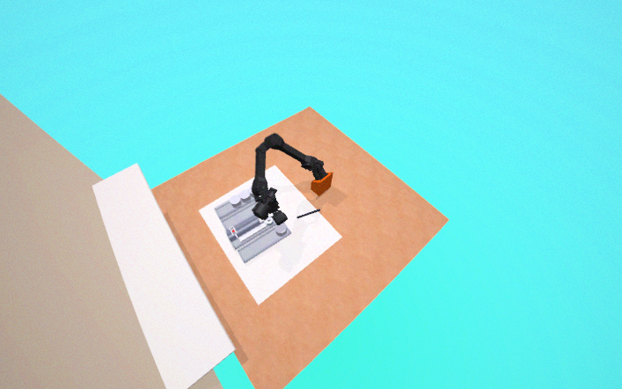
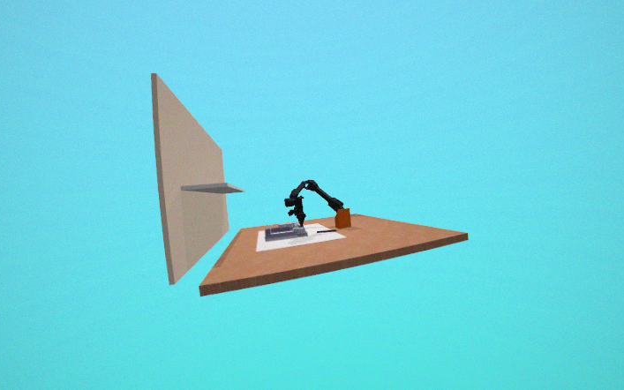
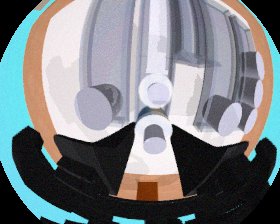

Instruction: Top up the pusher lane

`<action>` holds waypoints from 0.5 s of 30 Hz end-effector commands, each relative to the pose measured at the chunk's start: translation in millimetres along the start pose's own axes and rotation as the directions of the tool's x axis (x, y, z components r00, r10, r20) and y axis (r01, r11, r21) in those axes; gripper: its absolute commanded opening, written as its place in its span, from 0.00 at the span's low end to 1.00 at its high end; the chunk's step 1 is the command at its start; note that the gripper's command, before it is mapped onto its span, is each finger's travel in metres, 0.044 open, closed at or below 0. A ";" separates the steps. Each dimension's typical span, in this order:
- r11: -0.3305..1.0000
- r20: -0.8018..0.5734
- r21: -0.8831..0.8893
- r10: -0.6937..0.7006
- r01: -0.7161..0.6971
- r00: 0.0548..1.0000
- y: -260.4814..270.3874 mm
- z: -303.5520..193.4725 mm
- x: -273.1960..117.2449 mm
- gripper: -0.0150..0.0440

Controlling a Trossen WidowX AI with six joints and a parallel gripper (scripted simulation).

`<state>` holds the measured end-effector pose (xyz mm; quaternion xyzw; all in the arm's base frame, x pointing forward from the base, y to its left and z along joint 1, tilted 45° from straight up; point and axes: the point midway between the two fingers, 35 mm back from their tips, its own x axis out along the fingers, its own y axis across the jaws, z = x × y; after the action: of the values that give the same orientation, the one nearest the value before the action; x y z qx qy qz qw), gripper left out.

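A small jar (image 3: 152, 135) is sitting clamped in the gripper (image 3: 152, 145), facing the middle lane (image 3: 152, 43). Another jar (image 3: 155, 90) is blocking it just ahead; larger jars (image 3: 92, 104) are flanking both sides.

A brown table (image 1: 381, 241) carries a white mat (image 1: 298, 256) near its middle and an orange block (image 1: 322, 185) farther right.
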<state>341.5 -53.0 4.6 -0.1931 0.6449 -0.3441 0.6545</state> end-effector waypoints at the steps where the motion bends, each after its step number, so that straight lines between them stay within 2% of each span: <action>1: 1.000 0.023 0.015 -0.004 0.004 1.000 -1.2 6.7 -1.8 0.25; 15: 1.000 0.023 0.015 -0.004 0.004 1.000 -1.2 6.7 -0.5 0.25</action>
<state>342.4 -53.5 4.3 -0.1925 0.6440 -0.3441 0.6556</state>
